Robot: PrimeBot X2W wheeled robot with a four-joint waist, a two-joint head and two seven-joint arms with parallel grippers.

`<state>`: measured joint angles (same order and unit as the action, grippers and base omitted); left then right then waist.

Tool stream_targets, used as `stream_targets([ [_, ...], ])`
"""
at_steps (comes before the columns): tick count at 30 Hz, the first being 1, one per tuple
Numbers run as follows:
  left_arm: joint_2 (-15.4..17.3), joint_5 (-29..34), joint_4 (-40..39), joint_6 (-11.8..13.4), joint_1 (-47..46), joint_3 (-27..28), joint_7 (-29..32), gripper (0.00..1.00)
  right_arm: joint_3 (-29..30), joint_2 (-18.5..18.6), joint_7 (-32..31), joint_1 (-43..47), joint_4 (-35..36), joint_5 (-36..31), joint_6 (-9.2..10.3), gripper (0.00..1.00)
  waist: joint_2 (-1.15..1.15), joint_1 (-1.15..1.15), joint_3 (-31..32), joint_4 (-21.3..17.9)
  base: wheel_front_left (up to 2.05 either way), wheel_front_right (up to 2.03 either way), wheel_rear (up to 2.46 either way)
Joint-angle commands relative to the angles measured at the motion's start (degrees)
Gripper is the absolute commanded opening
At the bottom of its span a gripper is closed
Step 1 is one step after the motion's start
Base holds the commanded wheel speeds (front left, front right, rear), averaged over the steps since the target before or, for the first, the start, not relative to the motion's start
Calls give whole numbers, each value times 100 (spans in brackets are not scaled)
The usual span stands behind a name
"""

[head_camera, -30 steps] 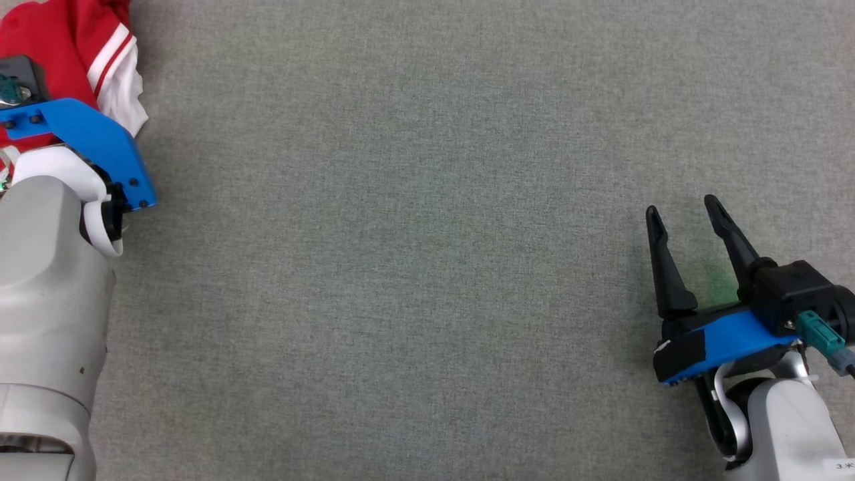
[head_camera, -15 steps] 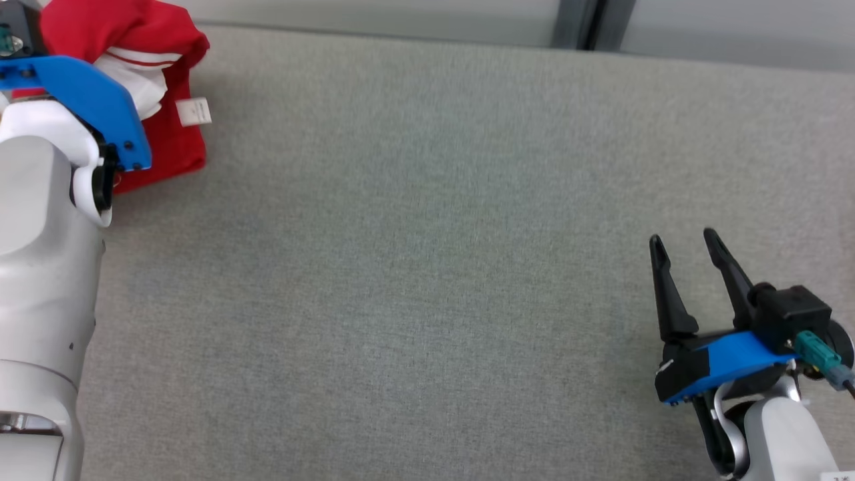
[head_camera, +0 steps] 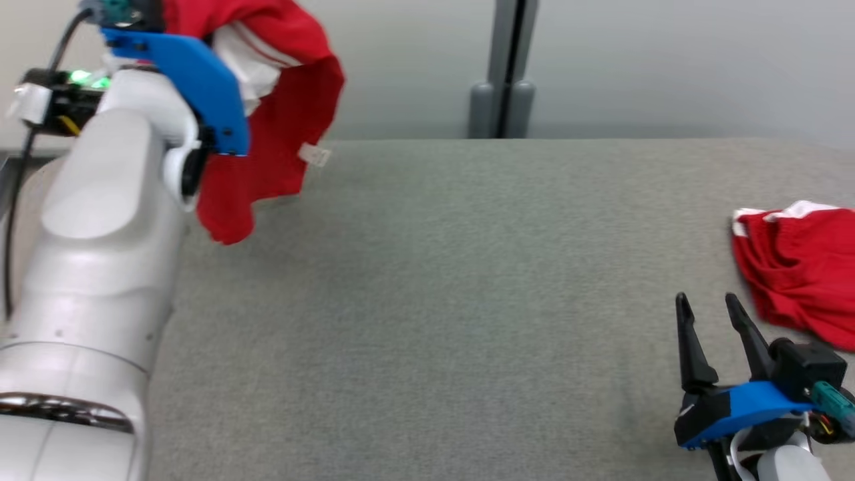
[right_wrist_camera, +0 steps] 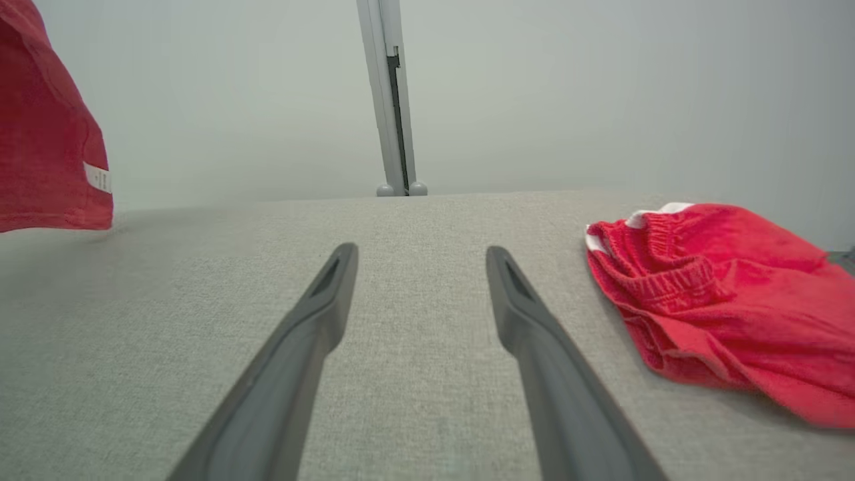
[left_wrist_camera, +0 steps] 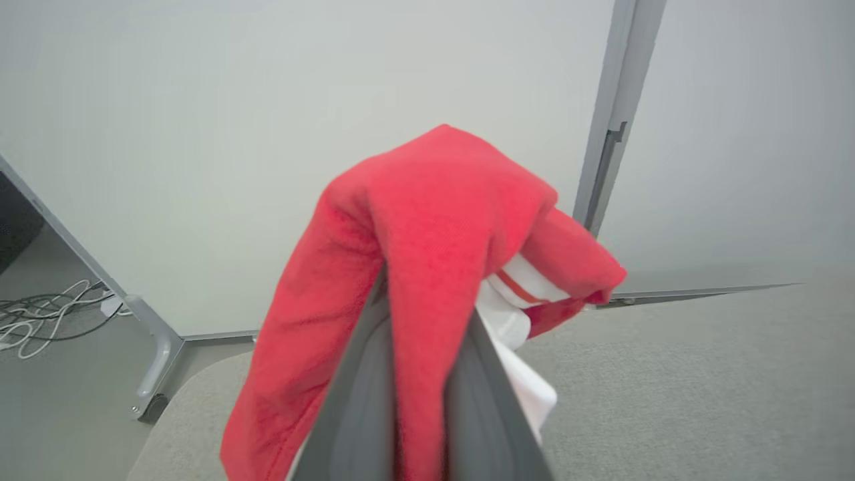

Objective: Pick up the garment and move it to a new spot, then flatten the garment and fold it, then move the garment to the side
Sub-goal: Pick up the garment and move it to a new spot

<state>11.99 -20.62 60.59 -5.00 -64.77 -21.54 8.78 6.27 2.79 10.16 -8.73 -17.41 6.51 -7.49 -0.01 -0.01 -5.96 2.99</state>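
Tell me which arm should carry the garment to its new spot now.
Left. The left gripper is shut on the red garment, which hangs above the table. The right gripper sits open and empty, low over the table beside a second red garment.

Left wrist view: red garment is draping over the left gripper and hiding its fingertips; just the lower fingers are showing, themselves running off the bottom edge

Head view: same garment is running off the top edge, with the arm's blue bracket covering its near side. White label is showing too small to read

Second red garment is being cut by the right edge

Right wrist view: held garment is being cropped at the left edge, second one at the right
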Motion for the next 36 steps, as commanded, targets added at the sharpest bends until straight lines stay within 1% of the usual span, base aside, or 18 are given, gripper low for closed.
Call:
stream_targets([
  [1, -229, -83, -145, -58, 57, -74, -49, 0, 99, 20, 51, 137, -46, 20, -1, 100, 1, 1, 344, -426, 0, 0, 0],
  [3, -447, -185, -287, -113, 146, -85, -83, 0, 177, 20, 57, 210, -80, 11, -1, 100, 1, 1, 386, -584, 0, 0, 0],
  [6, -721, -517, -564, -189, 349, -70, -94, 0, 268, 18, 92, 256, -116, -10, -1, 100, 1, 1, 349, -795, 0, 0, 0],
  [9, -810, -739, -811, -219, 548, -159, -104, 0, 276, 18, 113, 251, -128, -3, -1, 100, 1, 1, 272, -924, 0, 0, 0],
  [12, -890, -965, -1185, -247, 967, -402, -208, 0, 222, 16, 124, 181, -155, 45, -1, 100, 1, 1, 102, -1109, 0, 0, 0],
  [14, -899, -1046, -1348, -253, 1337, -570, -380, 0, 156, 16, 149, 109, -174, 89, -1, 100, 1, 1, -41, -1224, 0, 0, 0],
  [17, -901, -1051, -1314, -229, 1887, -796, -596, 0, 56, 18, 186, 26, -206, 131, -1, 100, 1, 1, -284, -1371, 0, 0, 0],
  [18, -900, -986, -1253, -159, 2020, -845, -684, 0, 27, 18, 198, 2, -219, 145, -1, 100, 1, 1, -357, -1406, 0, 0, 0],
  [20, -797, -795, -1094, -58, 2236, -998, -900, 0, -13, 19, 224, -62, -233, 159, -1, 100, 1, 1, -498, -1469, 0, 0, 0],
  [23, -700, -668, -732, 48, 2600, -1122, -1232, 0, -34, 18, 288, -137, -299, 153, -1, 100, 1, 1, -653, -1502, 0, 0, 0],
  [27, -675, -666, -453, 167, 2679, -1088, -1499, 0, -3, 18, 325, -178, -363, 103, -1, 100, 1, 1, -661, -1436, 0, 0, 0],
  [28, -698, -692, -411, 179, 2680, -1073, -1585, 12, 3, 18, 334, -177, -383, 100, -1, 100, 1, 1, -642, -1407, 0, 0, 0],
  [29, -721, -730, -366, 168, 2684, -1058, -1629, 41, 2, 18, 341, -180, -399, 84, -1, 100, 1, 1, -623, -1379, 0, 0, 0],
  [30, -748, -749, -327, 154, 2676, -1065, -1683, 53, 6, 20, 349, -177, -415, 72, -1, 100, 1, 1, -592, -1345, 0, 0, 0],
  [31, -769, -772, -296, 146, 2656, -1068, -1741, 100, -15, 18, 352, -174, -426, 59, -1, 100, 1, 1, -566, -1315, 0, 0, 0],
  [36, -843, -861, -149, 103, 2627, -1139, -1926, 100, -95, 19, 346, -167, -463, 44, -1, 100, 1, 1, -376, -1179, 0, 0, 0],
])
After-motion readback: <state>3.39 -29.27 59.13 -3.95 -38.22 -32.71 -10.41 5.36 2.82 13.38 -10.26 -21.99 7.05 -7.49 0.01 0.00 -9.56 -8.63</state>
